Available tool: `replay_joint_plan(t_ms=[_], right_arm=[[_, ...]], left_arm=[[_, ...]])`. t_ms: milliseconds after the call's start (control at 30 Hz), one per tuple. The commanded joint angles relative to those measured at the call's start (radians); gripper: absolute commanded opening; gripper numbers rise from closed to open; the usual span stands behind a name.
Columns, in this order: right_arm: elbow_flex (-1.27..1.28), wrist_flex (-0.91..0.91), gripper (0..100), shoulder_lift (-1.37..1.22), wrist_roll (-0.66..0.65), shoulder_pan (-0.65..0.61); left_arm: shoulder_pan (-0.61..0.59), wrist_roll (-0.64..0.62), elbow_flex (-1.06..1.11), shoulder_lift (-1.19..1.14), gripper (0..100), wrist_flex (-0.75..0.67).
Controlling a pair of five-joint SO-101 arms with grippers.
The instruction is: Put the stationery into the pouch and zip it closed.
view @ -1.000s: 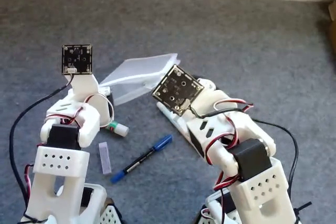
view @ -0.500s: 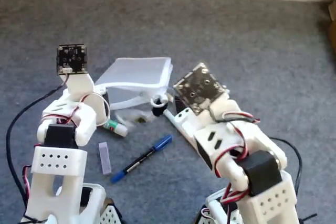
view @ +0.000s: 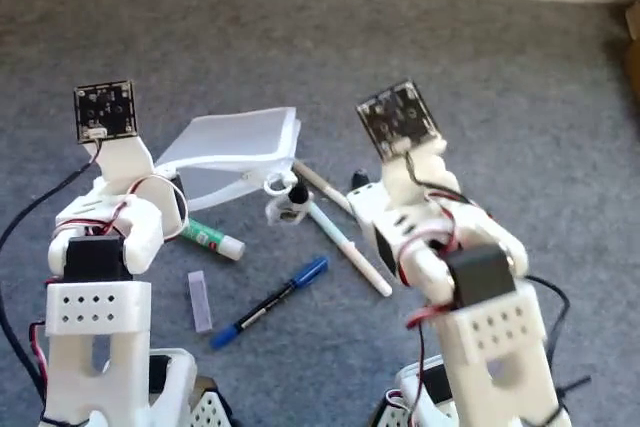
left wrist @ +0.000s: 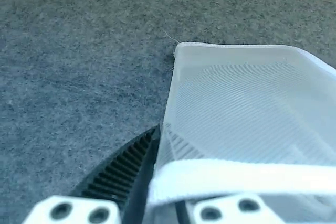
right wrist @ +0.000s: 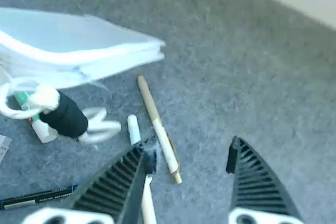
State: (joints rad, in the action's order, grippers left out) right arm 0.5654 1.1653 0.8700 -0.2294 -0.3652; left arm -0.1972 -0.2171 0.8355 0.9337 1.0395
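White mesh pouch (view: 235, 142) sits on the carpet (view: 500, 67) with its edge clamped tight in the left gripper (left wrist: 159, 148), so the right gripper (right wrist: 189, 149), spread wide above the tan pen (right wrist: 155, 121), should straddle its barrel squarely before closing.

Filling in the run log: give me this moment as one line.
left gripper: shut on pouch | right gripper: open, empty, near tan pen | blue pen, glue stick: outside pouch

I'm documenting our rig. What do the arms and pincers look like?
The left arm and right arm are white plastic with black motors, red-and-black cables and dark camera boards. The right pincer has black ribbed fingers.
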Motion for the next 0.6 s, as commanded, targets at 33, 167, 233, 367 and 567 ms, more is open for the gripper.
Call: replay_joint_plan(t_ms=[33,167,233,367,567], right_arm=[[-0.008,-0.068,14.9,-0.140,0.025,0.013],[-0.008,-0.131,14.6,-0.249,0.025,0.013],[-0.008,-0.162,14.6,-0.292,0.025,0.012],[-0.008,-0.205,14.6,-0.348,0.025,0.012],[-0.008,-0.234,14.6,-0.371,0.026,0.012]], left_arm=[[-0.024,0.031,-0.061,0.005,1,0.017],[-0.070,0.031,-0.062,0.005,1,0.014],[-0.090,0.031,-0.062,0.005,1,0.014],[-0.093,0.031,-0.062,0.005,1,0.011],[-0.093,0.031,-0.061,0.005,1,0.009]])
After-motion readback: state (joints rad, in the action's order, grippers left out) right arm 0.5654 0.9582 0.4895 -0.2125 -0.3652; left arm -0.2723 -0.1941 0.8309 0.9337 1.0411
